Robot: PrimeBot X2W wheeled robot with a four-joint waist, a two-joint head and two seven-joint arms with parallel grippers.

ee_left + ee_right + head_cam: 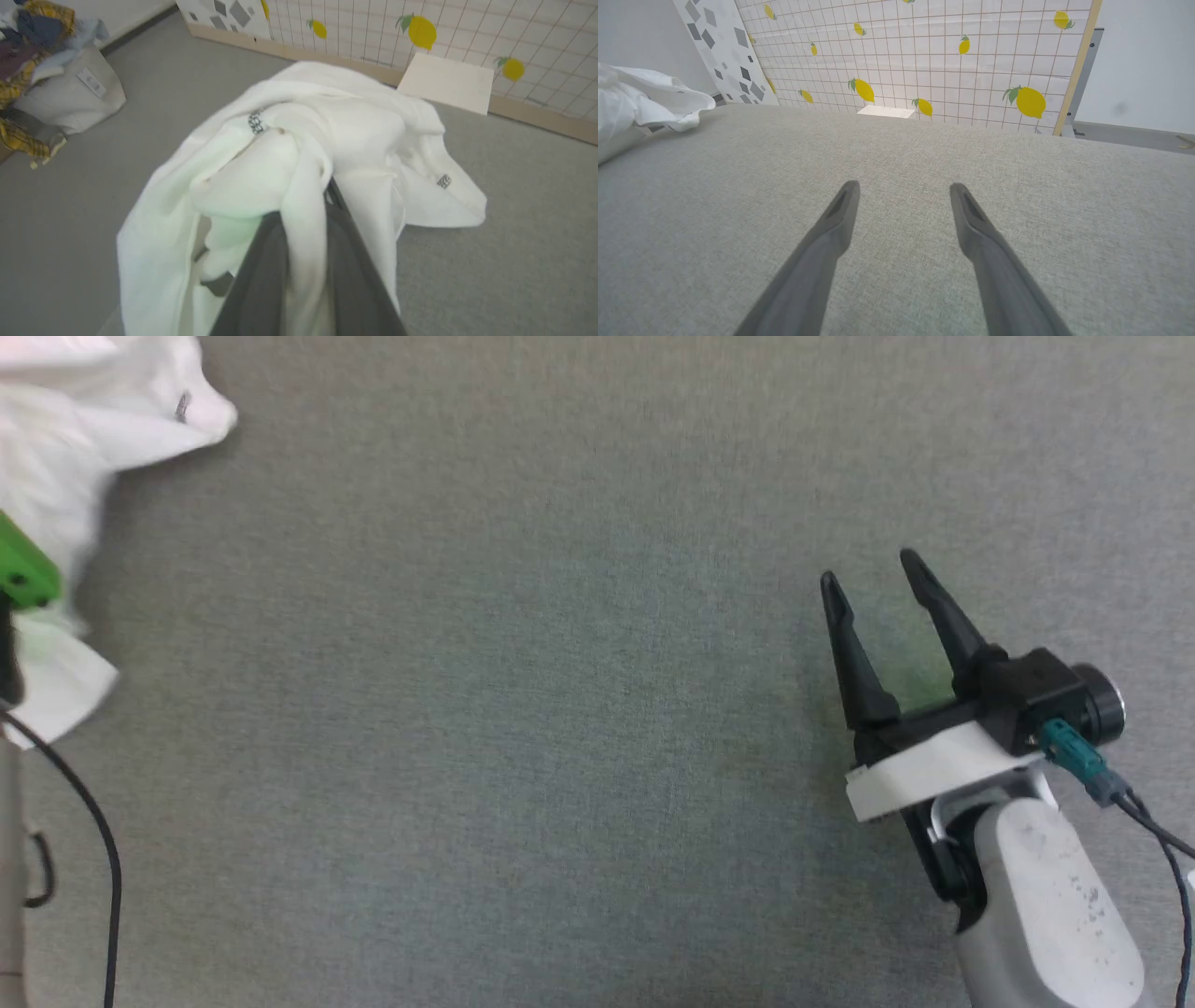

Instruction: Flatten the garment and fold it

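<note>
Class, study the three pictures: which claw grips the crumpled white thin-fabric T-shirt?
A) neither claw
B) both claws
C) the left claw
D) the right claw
C: in the left wrist view the left claw pinches a bunch of the white thin-fabric T-shirt between its dark fingers, while the right claw stands open over the grey cloth surface.

Black tapered jaws, pale grey forearm [1055, 896]
</note>
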